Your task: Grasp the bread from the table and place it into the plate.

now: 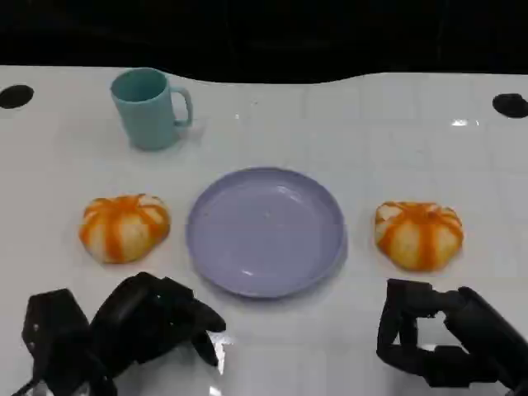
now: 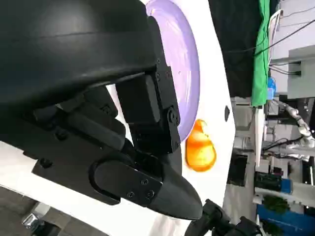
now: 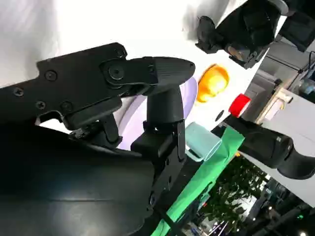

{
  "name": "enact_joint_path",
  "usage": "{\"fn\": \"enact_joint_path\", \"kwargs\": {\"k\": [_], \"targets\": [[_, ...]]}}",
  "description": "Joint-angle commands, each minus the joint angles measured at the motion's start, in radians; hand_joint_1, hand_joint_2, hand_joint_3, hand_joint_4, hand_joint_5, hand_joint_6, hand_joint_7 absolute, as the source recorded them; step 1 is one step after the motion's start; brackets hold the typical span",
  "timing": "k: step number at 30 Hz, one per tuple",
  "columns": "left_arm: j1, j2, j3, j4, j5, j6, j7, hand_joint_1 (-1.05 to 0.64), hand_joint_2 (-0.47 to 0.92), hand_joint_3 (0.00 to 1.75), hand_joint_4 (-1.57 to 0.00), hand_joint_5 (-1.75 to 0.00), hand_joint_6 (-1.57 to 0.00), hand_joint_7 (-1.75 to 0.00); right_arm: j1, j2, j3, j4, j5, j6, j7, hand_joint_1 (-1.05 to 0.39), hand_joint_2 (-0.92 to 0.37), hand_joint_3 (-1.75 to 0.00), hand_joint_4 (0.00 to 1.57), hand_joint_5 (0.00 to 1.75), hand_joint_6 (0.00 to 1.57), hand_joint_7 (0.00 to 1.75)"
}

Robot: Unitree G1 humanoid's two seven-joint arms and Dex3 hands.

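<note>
My left hand (image 1: 140, 326) sits low at the near table edge, fingers (image 1: 202, 330) curled in, nothing in them. My right hand (image 1: 437, 338) is at the near right, fingers (image 1: 400, 318) bent and closed, holding nothing, off the table surface as far as I can tell.

Two pieces of bread here. Left bread (image 1: 124, 227), orange-striped bun, lies on the table just beyond my left hand, not touching it. Right bread (image 1: 418, 234) lies just beyond my right hand, apart from it. Neither is in the plate.

Plate (image 1: 266, 231), lilac, round, sits between the two buns, near both, touching neither. Nothing on it. In the left wrist view the plate (image 2: 184, 59) shows past my fingers, with the right bread (image 2: 199, 150) beside it.

Teal mug (image 1: 151, 107) stands upright on the far left of the white table (image 1: 396, 132), handle toward the right, well apart from the plate.
</note>
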Motion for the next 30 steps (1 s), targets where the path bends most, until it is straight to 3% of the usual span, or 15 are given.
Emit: {"fn": "enact_joint_path", "kwargs": {"k": [1,29,30], "targets": [[0.004,0.014,0.001,-0.005,0.001,0.000,0.011,-1.05,0.92,0.04,-1.31,-0.88,-1.57,-0.06,-0.001,-0.011,-0.005,0.001,0.009,-0.005,-0.002,-0.44,-0.92,-0.27,0.76,1.75,0.66,1.67],[-0.002,0.011,0.002,0.004,-0.004,0.005,0.012,-1.05,0.92,0.03,-1.32,-0.85,-1.57,-0.06,-0.003,-0.010,-0.010,-0.007,0.012,0.014,-0.002,-0.46,-0.92,-0.28,0.76,1.75,0.66,1.67],[-0.002,0.009,0.003,0.005,-0.005,0.008,0.014,-1.05,0.91,0.03,-1.33,-0.85,-1.57,-0.07,-0.005,-0.009,-0.014,-0.008,0.024,0.017,0.001,-0.47,-0.92,-0.29,0.73,1.75,0.63,1.58]]}}
